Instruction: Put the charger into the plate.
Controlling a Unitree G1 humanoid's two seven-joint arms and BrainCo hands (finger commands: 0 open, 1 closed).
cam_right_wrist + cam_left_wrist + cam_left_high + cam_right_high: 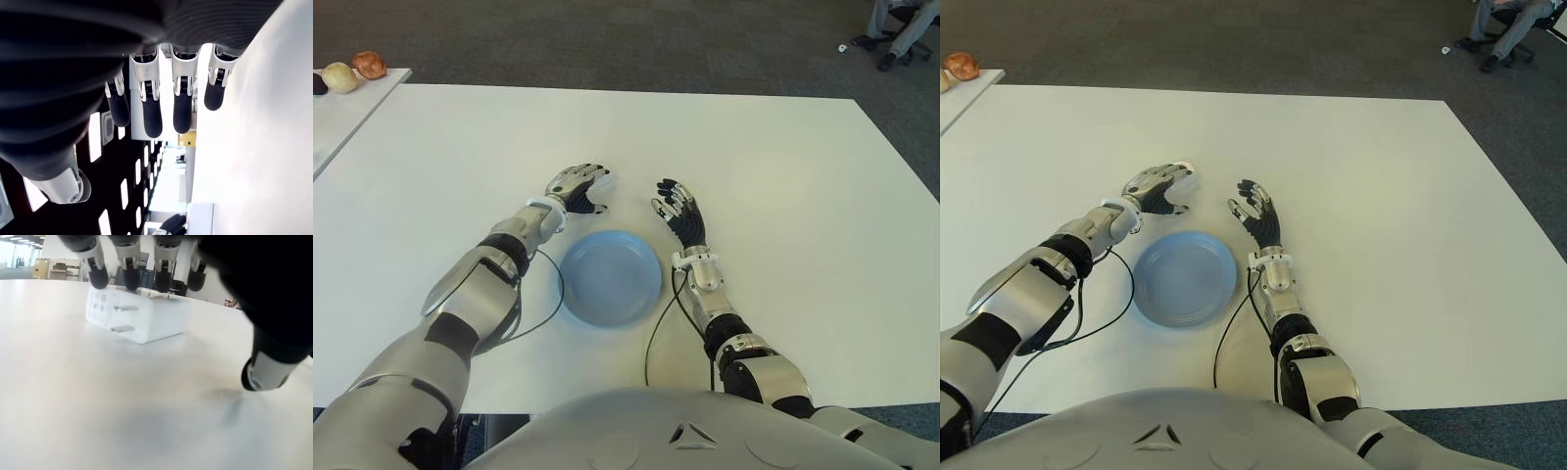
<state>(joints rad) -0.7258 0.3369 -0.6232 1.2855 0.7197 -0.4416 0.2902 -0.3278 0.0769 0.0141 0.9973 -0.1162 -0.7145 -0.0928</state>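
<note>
Left hand [576,186] hovered beyond plate's [610,277] far-left rim, fingers [128,269] spread over white charger [136,316] lying on table [783,196], fingertips at its top edge, not clamped. Plate held nothing. Right hand [680,213] beyond plate's far-right rim, fingers apart, empty.

silver-grey arms with black joint bands, black cables [544,294] looping from the forearms, left hand [576,186] and right hand [679,210] silver-backed, black-fingered.

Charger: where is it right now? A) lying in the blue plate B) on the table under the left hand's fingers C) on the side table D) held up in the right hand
B: the white charger lies on the table beneath the left hand, while the blue plate is empty.
</note>
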